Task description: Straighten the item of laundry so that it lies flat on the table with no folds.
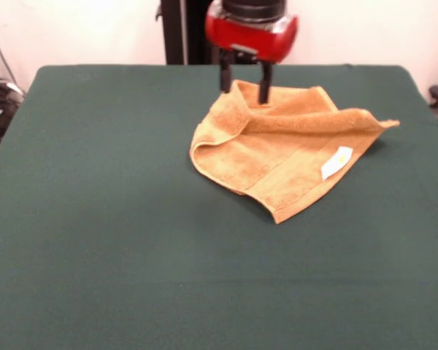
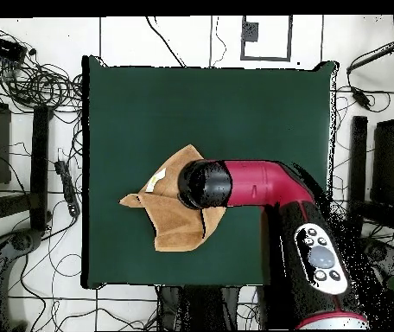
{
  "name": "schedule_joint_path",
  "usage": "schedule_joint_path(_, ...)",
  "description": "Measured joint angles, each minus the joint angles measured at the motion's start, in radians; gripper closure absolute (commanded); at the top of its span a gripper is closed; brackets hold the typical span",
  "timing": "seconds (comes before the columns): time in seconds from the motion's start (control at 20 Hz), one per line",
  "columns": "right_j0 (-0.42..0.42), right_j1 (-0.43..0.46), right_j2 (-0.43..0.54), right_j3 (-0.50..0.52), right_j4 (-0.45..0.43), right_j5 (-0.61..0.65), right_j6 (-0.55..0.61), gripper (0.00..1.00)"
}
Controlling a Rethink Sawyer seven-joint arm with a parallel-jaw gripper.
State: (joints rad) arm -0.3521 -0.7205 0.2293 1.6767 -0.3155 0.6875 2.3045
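The gripper (image 1: 244,84) hangs over the left part of the towel (image 1: 281,149), its two black fingers (image 1: 225,79) spread apart and open, their tips well above the cloth. The towel lies crumpled on the far half of the counter (image 1: 95,240), its far edge folded over toward the front, one corner sticking out to the side. A small white label (image 1: 336,162) shows near its front edge. From overhead, the red arm (image 2: 261,183) covers part of the towel (image 2: 179,226).
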Motion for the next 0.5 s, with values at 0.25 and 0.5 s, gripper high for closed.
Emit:
schedule_joint_path(0.25,-0.001,0.063,-0.066,0.0,0.0,-0.074,0.0,0.0)
schedule_joint_path(0.5,0.033,0.132,-0.117,0.0,0.022,-0.177,0.0,0.0)
